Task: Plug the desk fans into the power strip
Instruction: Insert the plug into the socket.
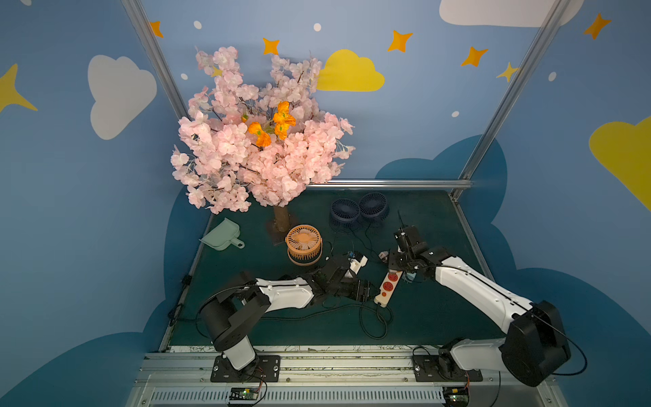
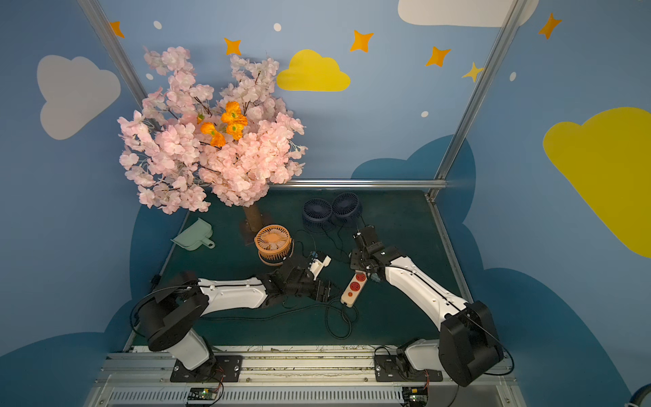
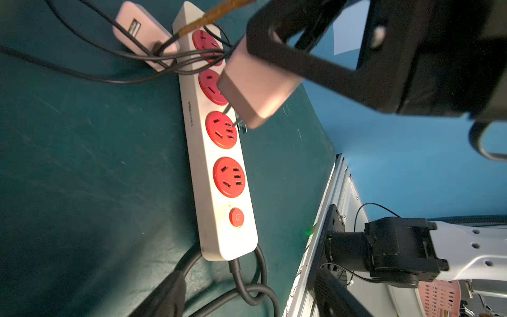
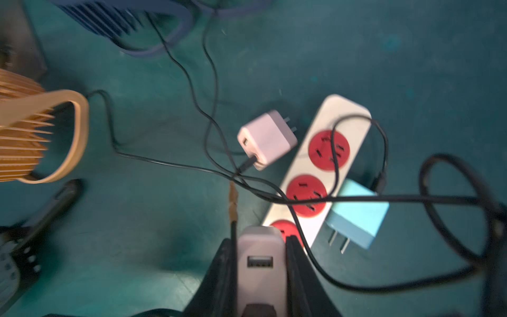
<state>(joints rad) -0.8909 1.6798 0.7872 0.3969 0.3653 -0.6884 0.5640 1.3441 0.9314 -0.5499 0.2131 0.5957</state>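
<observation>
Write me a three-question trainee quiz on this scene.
1. True or false: the adapter held in the right gripper is fully seated in the strip.
2. How many red sockets does the strip have? A: two. B: four. C: six.
3. Fill in: the fan nearest the trunk is coloured ____.
Key: 1 false, its prongs still show; 2 B; 3 orange.

Cream power strip (image 3: 201, 164) — four red sockets facing up — lies flat.
</observation>
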